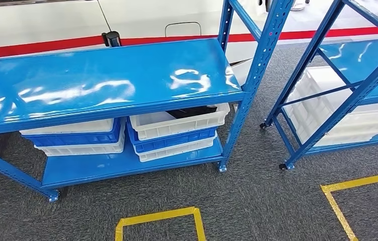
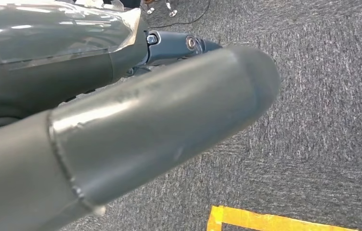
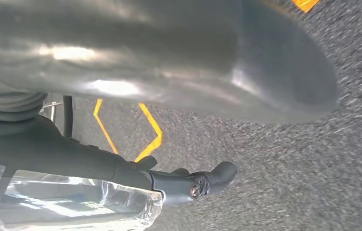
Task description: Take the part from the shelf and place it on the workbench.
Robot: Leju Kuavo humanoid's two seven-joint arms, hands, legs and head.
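- A grey carpet [image 1: 247, 201] covers the floor, marked with squares of yellow tape [image 1: 159, 217]; a second taped outline lies off to the right.
- A blue metal shelf [image 1: 106, 80] stands ahead, its glossy top board bare and reflecting the lights.
- On its lower board sit two stacks of white and blue bins [image 1: 174, 131] side by side; the top white bin of the right-hand stack holds something dark — likely the part [image 1: 194, 112], though mostly hidden under the top board.
- A second blue rack [image 1: 338, 95] stands to the right, well apart, with white crates [image 1: 327, 110] on its lower level.
- Behind the shelves runs a white wall with a red stripe [image 1: 177, 39].
- The left hand [image 2: 169, 110] hangs over the carpet near a yellow tape corner; its thick grey thumb lies straight, dark fingers [image 2: 179, 45] extended beside it — nothing held.
- The right hand [image 3: 208, 96] likewise hangs over the carpet, thumb apart from the dark fingers [image 3: 203, 180], holding nothing.
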